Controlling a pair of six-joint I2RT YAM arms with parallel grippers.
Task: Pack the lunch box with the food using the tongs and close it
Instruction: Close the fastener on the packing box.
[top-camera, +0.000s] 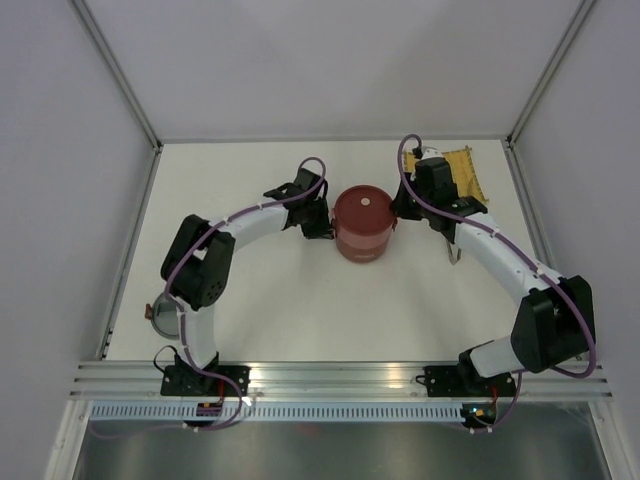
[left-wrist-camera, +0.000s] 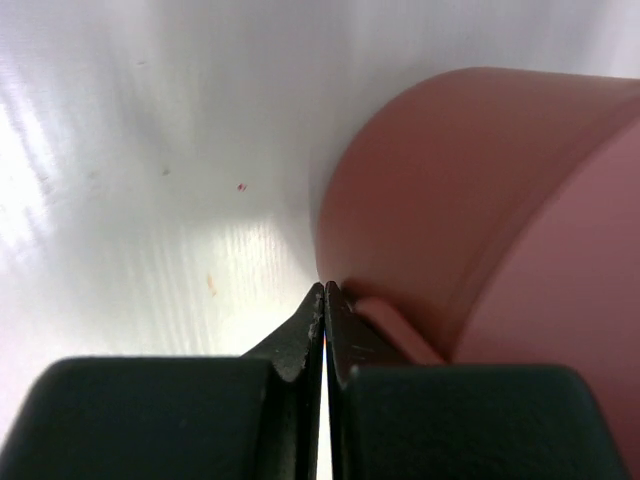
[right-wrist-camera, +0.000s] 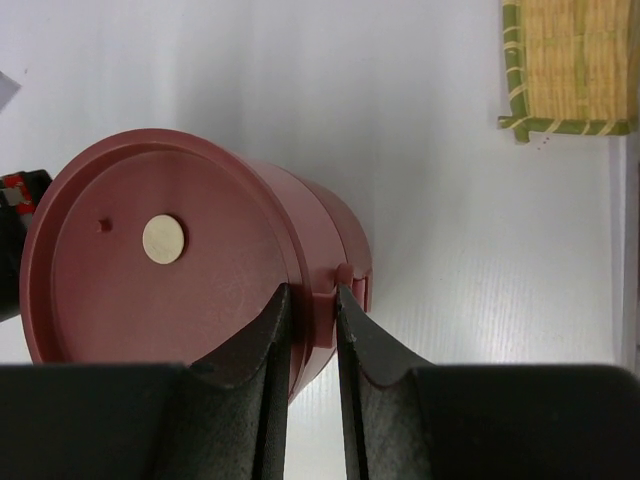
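Bracing the lunch box from both sides is the arrangement to work from: it stands stacked and lidded at the middle of the table, between the two arms. Your left gripper is fully closed on nothing, its tips at the box's side wall just beside a small moulded tab. Your right gripper is narrow and appears to pinch a ridge of the wall on the opposite side, near another tab. Treat the box as rigid and probably light to moderate in weight. Its smooth round shell is likely slippery, so it could slide or turn on the table under a one-sided push. Take hold at the tabs or ridges, not on the bare curve. Avoid the lid and its pale knob, since you cannot tell whether the lid is seated firmly.
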